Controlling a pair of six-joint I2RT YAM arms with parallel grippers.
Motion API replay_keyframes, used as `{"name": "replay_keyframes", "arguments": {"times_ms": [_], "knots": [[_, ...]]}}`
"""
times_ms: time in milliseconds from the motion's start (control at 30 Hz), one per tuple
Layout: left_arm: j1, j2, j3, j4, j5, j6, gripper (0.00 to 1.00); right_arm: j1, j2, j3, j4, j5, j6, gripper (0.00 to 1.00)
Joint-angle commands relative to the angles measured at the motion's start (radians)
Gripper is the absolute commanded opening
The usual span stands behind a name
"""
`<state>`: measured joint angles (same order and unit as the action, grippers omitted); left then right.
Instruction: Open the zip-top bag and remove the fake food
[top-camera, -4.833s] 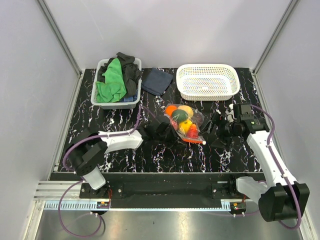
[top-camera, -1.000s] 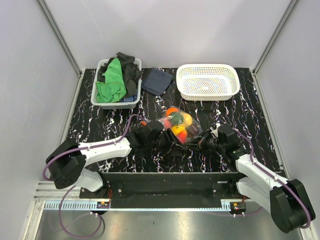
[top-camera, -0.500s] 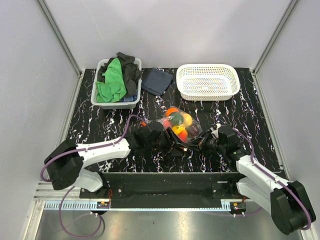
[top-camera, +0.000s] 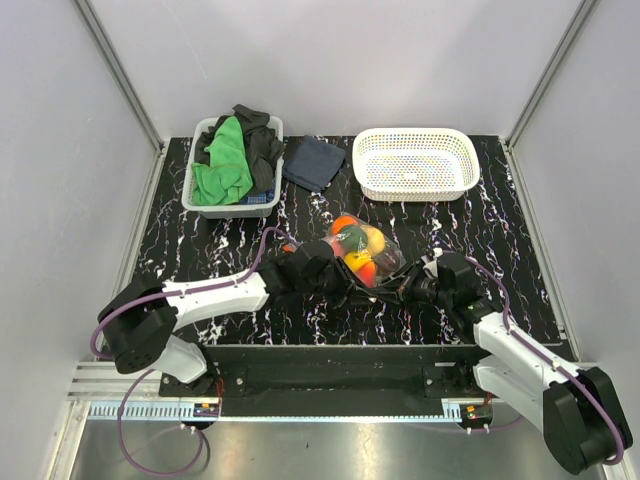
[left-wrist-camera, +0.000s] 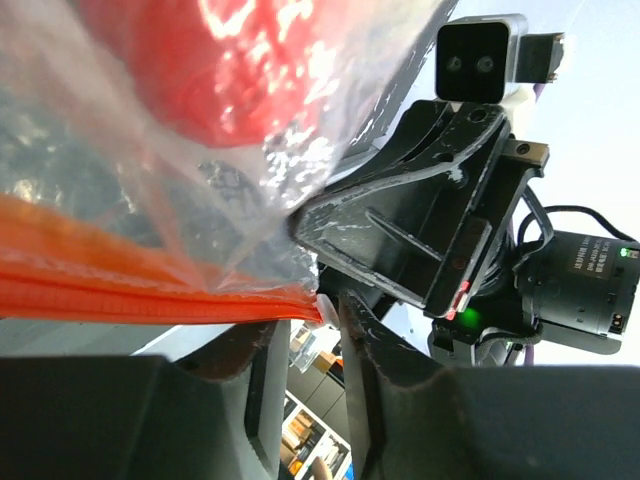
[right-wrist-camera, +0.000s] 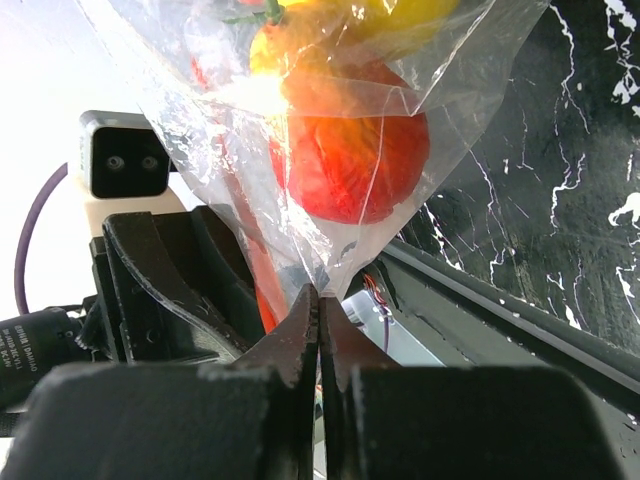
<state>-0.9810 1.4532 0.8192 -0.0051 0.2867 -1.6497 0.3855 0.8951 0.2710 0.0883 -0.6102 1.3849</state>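
The zip-top bag (top-camera: 362, 252) lies mid-table, its clear plastic full of fake food (top-camera: 358, 246) in red, yellow, orange and green. My right gripper (right-wrist-camera: 320, 300) is shut on a fold of the clear plastic at the bag's near end, just below a red fruit (right-wrist-camera: 350, 150). In the top view this right gripper (top-camera: 402, 288) is at the bag's near right. My left gripper (left-wrist-camera: 330, 322) faces it at the bag's near left (top-camera: 345, 283). The end of the orange zip strip (left-wrist-camera: 150, 290) reaches its tips. Its jaws stand a narrow gap apart, unpinched.
A white perforated basket (top-camera: 415, 163) stands at the back right. A grey bin with green and black cloths (top-camera: 232, 165) is at the back left, a dark blue folded cloth (top-camera: 312, 162) beside it. Both arms crowd the near middle of the black marbled table (top-camera: 480, 225).
My left gripper has edged closer to the bag's zip end and its jaws have widened. The right gripper has closed on the plastic; the bag has barely shifted.
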Motion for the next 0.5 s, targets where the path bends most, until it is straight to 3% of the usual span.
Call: {"name": "replay_keyframes", "arguments": {"times_ms": [0, 67, 133, 233, 333, 367, 467], "knots": [[-0.004, 0.004, 0.044, 0.031, -0.023, -0.002, 0.26, 0.009, -0.022, 0.004, -0.001, 0.001, -0.015, 0.00], [-0.004, 0.004, 0.044, 0.031, -0.018, 0.001, 0.25, 0.009, -0.024, 0.005, -0.002, 0.003, -0.018, 0.00], [-0.004, 0.003, 0.044, 0.033, -0.020, 0.001, 0.32, 0.009, -0.022, 0.008, -0.002, 0.003, -0.020, 0.00], [-0.005, 0.001, 0.040, 0.030, -0.021, -0.002, 0.33, 0.009, -0.018, 0.010, -0.004, 0.001, -0.024, 0.00], [-0.005, -0.001, 0.038, 0.030, -0.020, -0.009, 0.29, 0.009, -0.018, 0.014, -0.007, -0.002, -0.024, 0.00], [-0.007, -0.001, 0.037, 0.031, -0.020, -0.007, 0.21, 0.009, -0.021, 0.014, -0.009, -0.002, -0.026, 0.00], [-0.010, -0.002, 0.038, 0.031, -0.021, -0.005, 0.10, 0.009, -0.025, 0.017, -0.030, 0.000, -0.033, 0.00]]}}
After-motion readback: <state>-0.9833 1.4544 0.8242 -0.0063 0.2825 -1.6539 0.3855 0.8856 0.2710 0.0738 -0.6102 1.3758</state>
